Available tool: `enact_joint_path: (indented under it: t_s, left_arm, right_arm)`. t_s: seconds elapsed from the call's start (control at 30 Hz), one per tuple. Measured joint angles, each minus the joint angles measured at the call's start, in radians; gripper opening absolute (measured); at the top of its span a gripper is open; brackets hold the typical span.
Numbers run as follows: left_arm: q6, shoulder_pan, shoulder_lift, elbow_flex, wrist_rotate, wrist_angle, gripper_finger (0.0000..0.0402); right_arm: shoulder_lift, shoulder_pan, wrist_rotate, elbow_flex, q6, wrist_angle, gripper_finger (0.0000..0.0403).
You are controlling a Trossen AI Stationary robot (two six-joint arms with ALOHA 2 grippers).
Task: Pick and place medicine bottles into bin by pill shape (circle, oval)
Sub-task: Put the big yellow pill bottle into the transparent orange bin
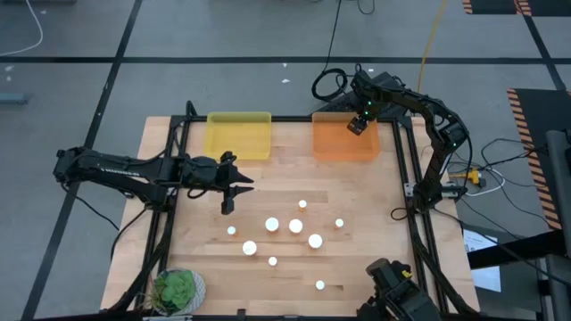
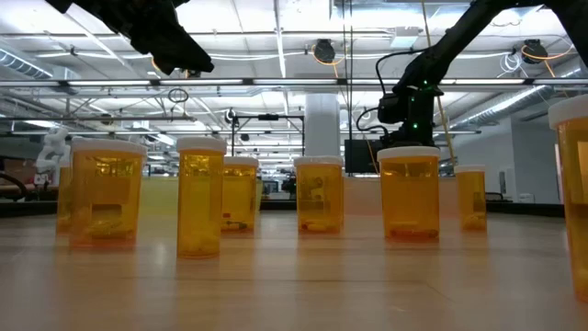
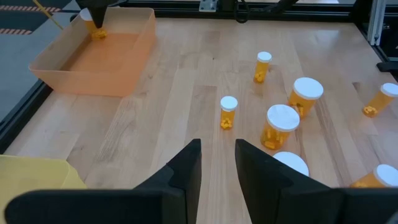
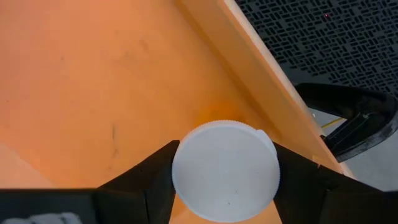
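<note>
My right pincer (image 4: 225, 186) is clamped on a light, slick, rigid bottle (image 4: 225, 179) by its white cap, upper right over the orange bin (image 1: 343, 143), so I'd grab the rest there too.

In the right wrist view the white cap (image 4: 225, 170) hides its bottle's amber body; pill shapes are unreadable.

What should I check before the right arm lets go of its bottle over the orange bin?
1. Right gripper shut on the bottle: ok, fingers flank its white cap.
2. Gripper over the orange bin: ok, the bin floor fills the right wrist view.
3. Clear of the bin wall: not ok, the wall runs close beside the cap.
4. Pill shape matches this bin: cannot tell, the cap hides the contents.
5. Left gripper out of the way: ok, open, beside the yellow bin.
6. Bottles left on the table: ok, upright.
</note>
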Motion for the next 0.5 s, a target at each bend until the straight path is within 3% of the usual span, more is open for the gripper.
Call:
enact_joint_path:
  t_s: [0.27,0.5]
  left_arm:
    - [0.0,0.0,0.0,0.0,0.0,0.0,0.0102]
    - [-0.002,0.0,0.0,0.0,0.0,0.0,0.0102]
  right_arm:
    - [0.0,0.0,0.006,0.0,-0.004,0.012,0.0264]
    - [-0.015,0.001,0.004,0.0,-0.023,0.018,0.027]
